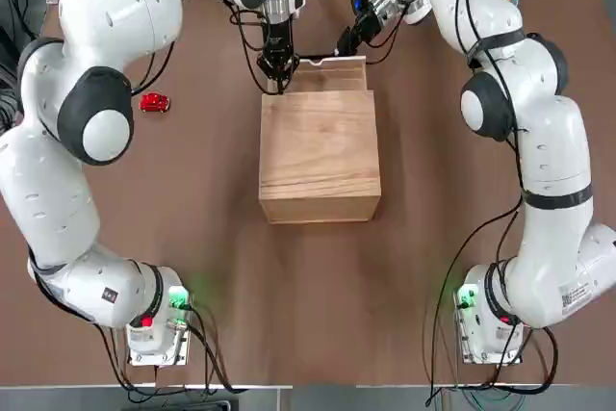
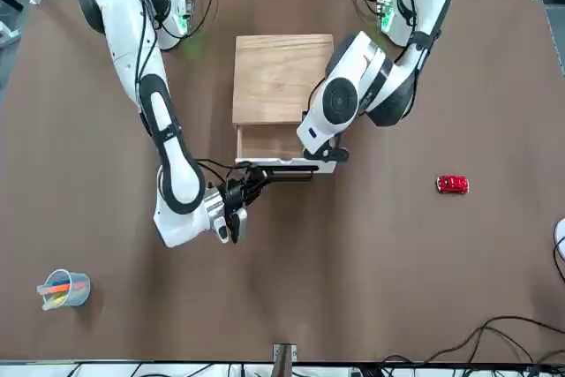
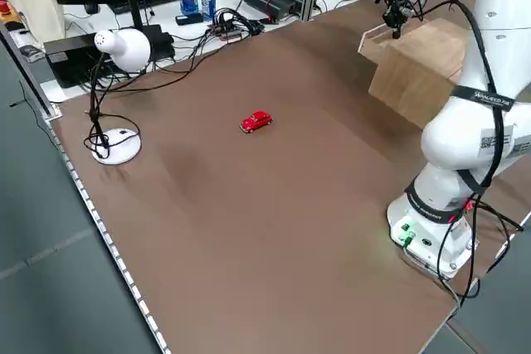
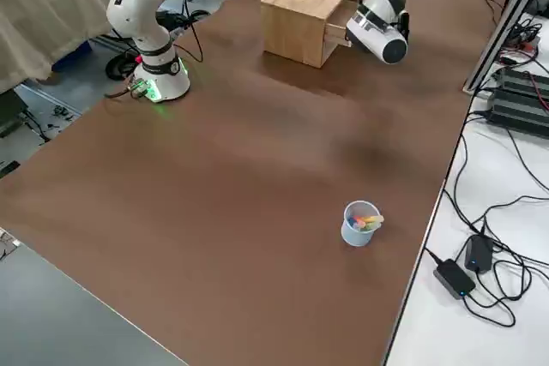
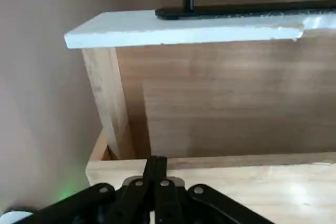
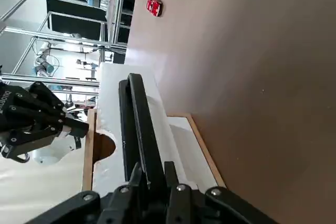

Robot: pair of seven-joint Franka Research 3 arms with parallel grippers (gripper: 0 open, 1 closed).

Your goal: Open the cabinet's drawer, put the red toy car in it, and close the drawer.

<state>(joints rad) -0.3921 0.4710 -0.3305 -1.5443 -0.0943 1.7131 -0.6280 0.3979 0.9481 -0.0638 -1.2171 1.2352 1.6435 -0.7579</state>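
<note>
In the top view, the cabinet [image 1: 320, 146] is being shown at the upper centre of the frame, with its drawer [image 1: 329, 77] being held out toward the top edge. The black bar handle [image 6: 143, 124] on the drawer's pale front is being pinched between the two fingers of the right tool [image 6: 155, 174], which is being seen just left of the frame's centre in the front view, at the end of an arm reaching down from the upper left. The left tool [image 5: 156, 162] is being kept with its fingers pressed together and nothing between them; it is being held beside the cabinet's top front edge, near the open drawer, and whether wood is being touched cannot be told. In the top view, that tool is being seen just above the cabinet's upper left corner. The red toy car [image 1: 154, 102] is being left outside the drawer, on the brown surface [image 1: 212, 267], at the upper left of the same frame and well apart from the cabinet; in the front view it is being shown right of centre, upright on its wheels. A light blue cup [image 2: 67, 290] is being shown at the lower left of the front view, with colored markers [image 2: 60, 288] being held in it. In the left side view, a white lamp-like device [image 3: 124, 49] is being carried on a round base at the upper left of the frame.
</note>
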